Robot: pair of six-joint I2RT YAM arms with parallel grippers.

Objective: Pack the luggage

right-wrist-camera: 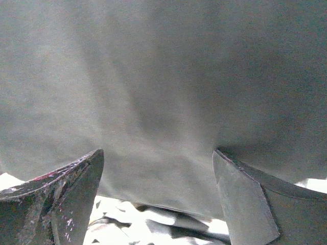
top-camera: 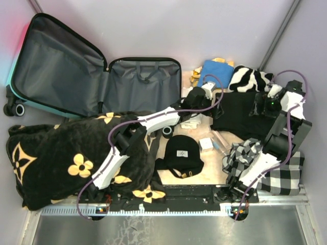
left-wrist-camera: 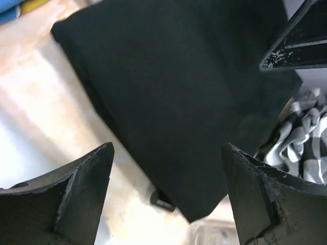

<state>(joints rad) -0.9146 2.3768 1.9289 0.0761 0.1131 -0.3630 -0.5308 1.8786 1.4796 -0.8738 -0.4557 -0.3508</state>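
Note:
The luggage (top-camera: 143,84) lies open at the back left, its lid (top-camera: 56,66) leaning up and the dark grey lining bare. A folded black garment (top-camera: 237,115) lies on the table at the right. My left gripper (top-camera: 204,99) hovers at its left edge, open with nothing between the jaws. In the left wrist view the black garment (left-wrist-camera: 179,92) spreads under that open gripper (left-wrist-camera: 167,153). My right gripper (top-camera: 261,106) is over the garment's right part. In the right wrist view it (right-wrist-camera: 158,153) stands open close above the same cloth (right-wrist-camera: 163,76), gripping nothing.
A big black blanket with tan flowers (top-camera: 66,158) covers the front left. A black cap (top-camera: 181,153) lies in the middle. Checked cloths (top-camera: 245,153) sit at the front right, a zebra-print item (top-camera: 250,79) and a blue item (top-camera: 215,71) at the back.

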